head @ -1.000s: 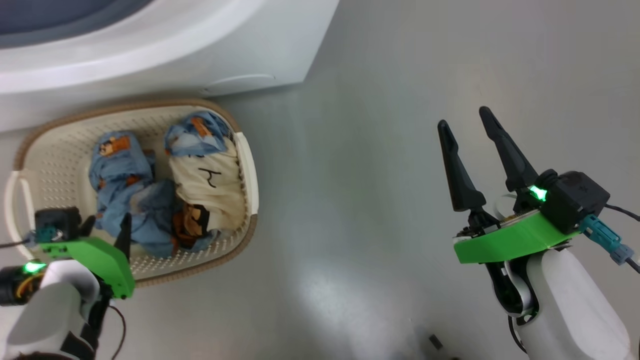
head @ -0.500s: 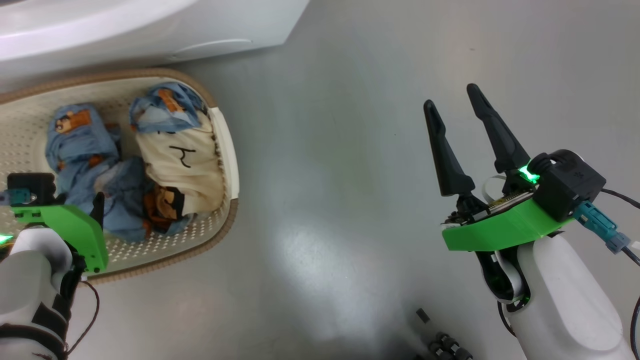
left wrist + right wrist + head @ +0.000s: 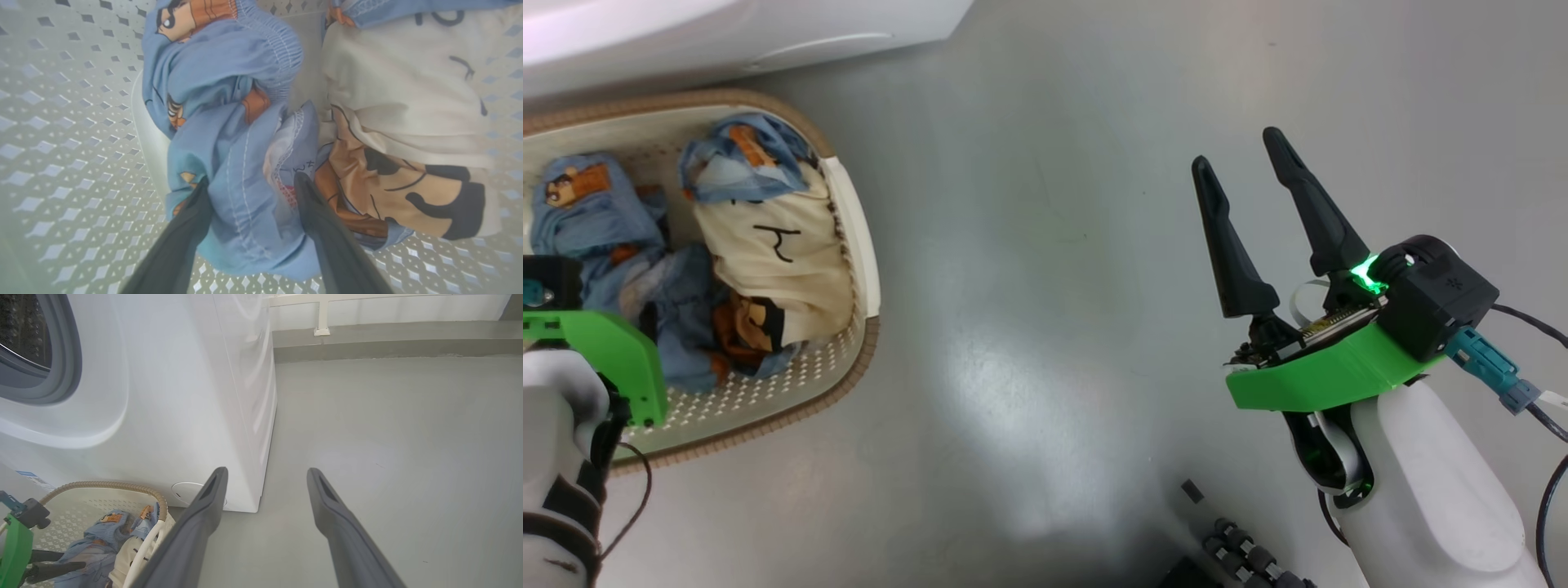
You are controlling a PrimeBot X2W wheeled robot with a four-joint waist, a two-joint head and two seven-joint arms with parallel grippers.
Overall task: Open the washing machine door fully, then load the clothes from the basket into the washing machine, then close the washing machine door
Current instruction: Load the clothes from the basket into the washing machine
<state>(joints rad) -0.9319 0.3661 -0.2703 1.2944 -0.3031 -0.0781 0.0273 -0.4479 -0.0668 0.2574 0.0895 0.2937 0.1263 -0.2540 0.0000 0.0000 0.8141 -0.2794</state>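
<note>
Jaws wide, the left end effector (image 3: pixel 252 179) straddles the blue bundle of clothes (image 3: pixel 229 134) in the basket (image 3: pixel 845 384), poised to grasp; the right end effector (image 3: pixel 1237 151) hangs released over the floor (image 3: pixel 1054 245).

One washer, one basket, two bundles, two grippers.

In the head view there is one washing machine (image 3: pixel 727 33) at eleven o'clock. One basket (image 3: pixel 768 382) sits at nine o'clock and holds two pieces of laundry, one blue bundle (image 3: pixel 596 220) and one cream bundle (image 3: pixel 768 261). There are two grippers, the right gripper (image 3: pixel 1236 149) at four o'clock and the left gripper (image 3: pixel 252 179) at eight, each with two dark fingers.
</note>
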